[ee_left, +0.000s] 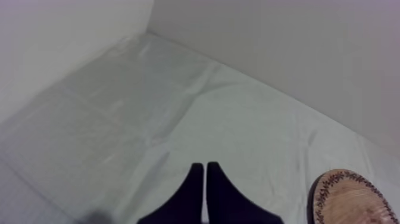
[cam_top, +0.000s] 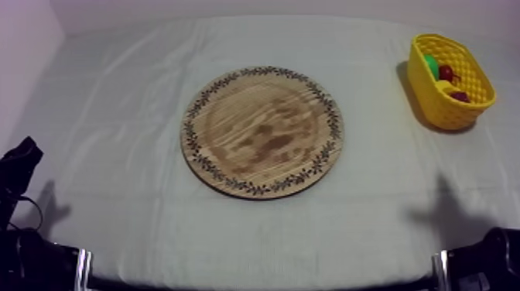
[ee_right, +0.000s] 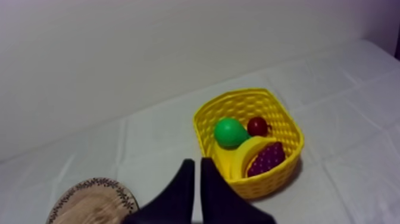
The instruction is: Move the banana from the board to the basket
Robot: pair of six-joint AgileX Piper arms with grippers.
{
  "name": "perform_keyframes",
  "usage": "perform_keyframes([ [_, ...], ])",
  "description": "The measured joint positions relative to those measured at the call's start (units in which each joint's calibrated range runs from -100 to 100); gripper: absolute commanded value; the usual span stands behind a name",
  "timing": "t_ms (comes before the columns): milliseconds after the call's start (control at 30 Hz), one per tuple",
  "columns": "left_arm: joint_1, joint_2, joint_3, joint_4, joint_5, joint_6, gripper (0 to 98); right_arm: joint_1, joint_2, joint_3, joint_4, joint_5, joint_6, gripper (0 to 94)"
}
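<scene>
Board (cam_top: 261, 131): matt grained wood. Basket (cam_top: 445, 110): glossy yellow plastic lattice. Pear (ee_right: 229, 132): smooth, shiny plastic. Cloth (cam_top: 116, 116): matt, creased.

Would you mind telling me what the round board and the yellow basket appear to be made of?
The round board looks like matte wood, judging by its visible grain. The yellow basket is probably moulded plastic, uniformly bright, with a lattice wall.

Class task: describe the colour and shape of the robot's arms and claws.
The left arm and right arm are bulky black shapes. The left claw and right claw each have two plain black fingers, broad at the base, tapering to narrow tips.
</scene>
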Motion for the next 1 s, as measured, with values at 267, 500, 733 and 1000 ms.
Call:
perform_keyframes([
  [267, 0.00, 0.00, 0.00, 0.00, 0.00, 0.00, 0.1, 1.53, -14.99, 8.16, -2.47, 0.07, 2.53, 0.5],
  [500, 0.00, 0.00, 0.00, 0.04, 0.00, 0.00, 0.1, 1.88, -18.06, 13.12, -4.46, -4.08, 4.44, 0.3],
  [733, 0.00, 0.00, 0.00, 0.04, 0.00, 0.00, 0.1, 1.90, -18.18, 21.81, -5.98, -9.04, 4.91, 0.2],
  [1000, 0.00, 0.00, 0.00, 0.04, 0.00, 0.00, 0.1, 1.95, -18.18, 31.27, -4.46, -10.50, 4.16, 0.2],
])
